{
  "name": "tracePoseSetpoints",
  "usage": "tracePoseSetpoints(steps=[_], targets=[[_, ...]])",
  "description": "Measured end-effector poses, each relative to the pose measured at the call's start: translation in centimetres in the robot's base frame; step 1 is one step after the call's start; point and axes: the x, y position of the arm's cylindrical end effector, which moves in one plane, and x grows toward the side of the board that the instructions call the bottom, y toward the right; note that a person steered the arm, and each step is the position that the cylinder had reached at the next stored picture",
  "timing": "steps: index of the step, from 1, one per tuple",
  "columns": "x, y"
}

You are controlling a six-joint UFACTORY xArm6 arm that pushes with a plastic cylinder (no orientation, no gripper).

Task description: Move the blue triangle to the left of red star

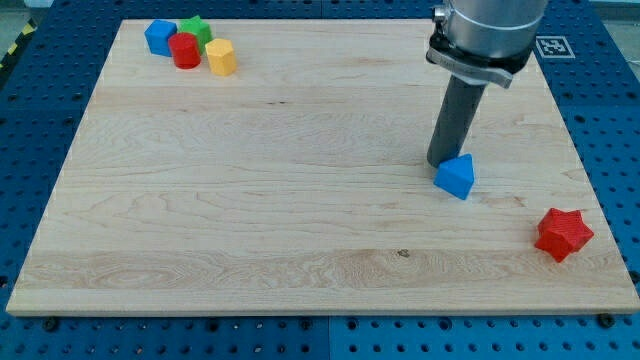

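Though touching blue triangle (456,176), my tip (441,164) far from red star (563,234)

A blue block (159,37), green block (196,29), red cylinder (185,50) and yellow block (221,57) cluster top-left.

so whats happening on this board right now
A robot arm with a straight dark rod is working on a wooden board. My tip sits right at the upper left side of the blue triangle, touching or nearly so. The red star lies apart from it, toward the view's bottom right. So the triangle already sits to the star's left, though with a gap. A cluster of a blue block, green block, red cylinder and yellow block sits untouched at the top left.
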Motion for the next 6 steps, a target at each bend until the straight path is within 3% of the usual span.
tracePoseSetpoints(steps=[3, 5, 6], targets=[[6.7, 2.4], [7.8, 3.5], [6.3, 1.3]])
